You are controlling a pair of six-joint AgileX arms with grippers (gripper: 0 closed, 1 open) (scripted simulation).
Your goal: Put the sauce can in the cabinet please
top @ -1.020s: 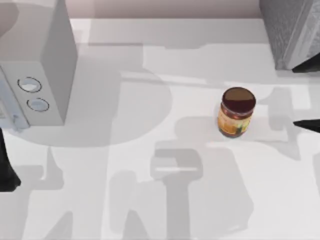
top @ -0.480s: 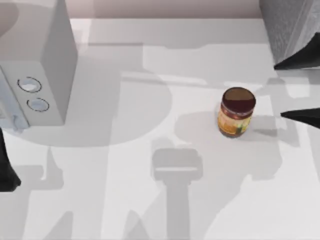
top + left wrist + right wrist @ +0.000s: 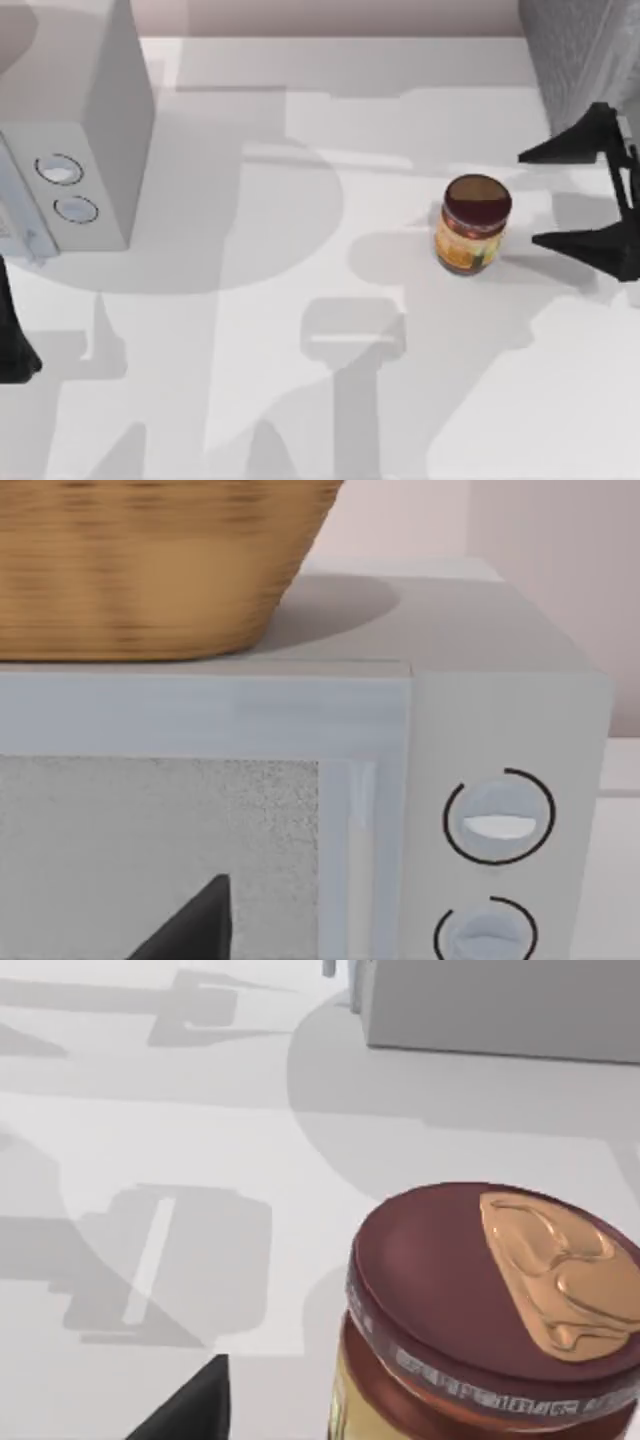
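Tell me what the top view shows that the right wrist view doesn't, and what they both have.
Top view alone: the right gripper at the table's right side, its two fingers spread open and pointing at the can from its right; the speckled grey cabinet in the far right corner; the two round dials on the white box; the left arm parked at the left edge.
Right wrist view alone: the tan embossed patch on the can's lid, close up.
Both: the upright sauce can and the white box.
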